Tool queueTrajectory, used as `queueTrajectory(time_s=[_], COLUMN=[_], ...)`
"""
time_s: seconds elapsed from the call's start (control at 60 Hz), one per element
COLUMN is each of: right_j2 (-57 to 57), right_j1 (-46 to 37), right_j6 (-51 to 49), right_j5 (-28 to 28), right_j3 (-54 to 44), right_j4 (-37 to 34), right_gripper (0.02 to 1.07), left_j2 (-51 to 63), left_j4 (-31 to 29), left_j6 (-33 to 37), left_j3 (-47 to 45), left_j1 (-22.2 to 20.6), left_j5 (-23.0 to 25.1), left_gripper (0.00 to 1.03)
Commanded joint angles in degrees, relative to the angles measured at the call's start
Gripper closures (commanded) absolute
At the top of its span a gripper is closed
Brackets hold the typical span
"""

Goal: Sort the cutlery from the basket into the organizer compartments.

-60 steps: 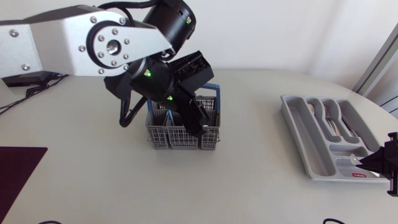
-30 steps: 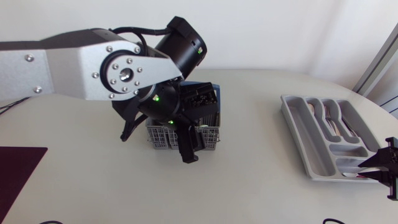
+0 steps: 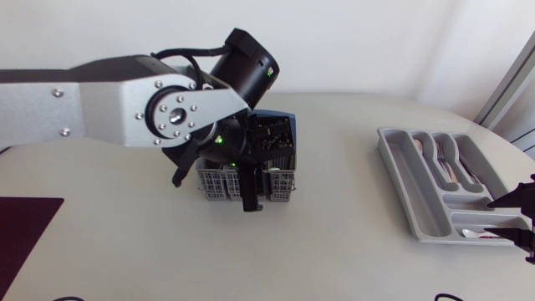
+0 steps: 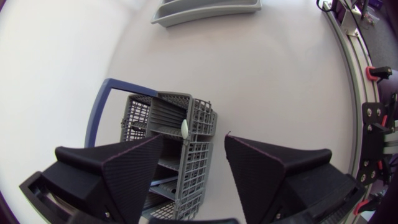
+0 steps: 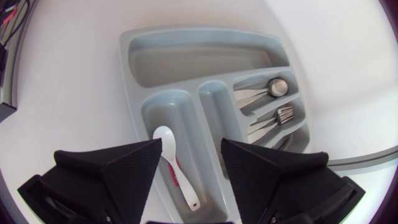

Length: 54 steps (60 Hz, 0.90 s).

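Note:
The grey wire basket (image 3: 219, 184) with a blue handle stands mid-table, and my left gripper (image 3: 249, 186) hangs over its front part. In the left wrist view this gripper (image 4: 196, 180) is open above the basket (image 4: 186, 134), where a white utensil tip (image 4: 185, 129) sticks up from a cell. The grey organizer (image 3: 418, 196) lies at the right. My right gripper (image 5: 189, 180) is open just above its near end, over a white spoon (image 5: 173, 163) lying in a short compartment. Metal spoons (image 5: 267, 90) and forks (image 5: 277, 117) lie in the long slots.
A dark mat corner (image 3: 21, 234) lies at the table's front left. Bare tabletop (image 3: 343, 201) stretches between basket and organizer. The organizer's widest long compartment (image 5: 199, 62) holds nothing.
My right gripper opened and let the white spoon drop into the organizer, then backed off slightly. My left arm turned and settled lower over the basket.

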Motion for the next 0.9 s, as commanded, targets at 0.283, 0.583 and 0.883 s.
queueTrajectory(time_s=[0.283, 0.583, 0.883], right_j2=[-10.5, -18.3, -24.4], right_j1=[7.1, 13.4, 18.0], right_j6=[6.7, 12.6, 17.2], right_j5=[-5.1, -7.0, -7.7], right_j3=[-9.8, -14.4, -19.1], right_j4=[-2.8, -2.8, -1.9], right_gripper=[0.31, 0.31, 0.31], left_j2=[5.9, 8.0, 9.2], left_j4=[4.8, 9.0, 10.5], left_j6=[5.4, 8.0, 9.2], left_j3=[-1.3, -1.7, -1.9], left_j1=[0.9, 1.5, 2.1], left_j5=[-2.4, -4.5, -4.8], left_gripper=[0.43, 0.50, 0.58])
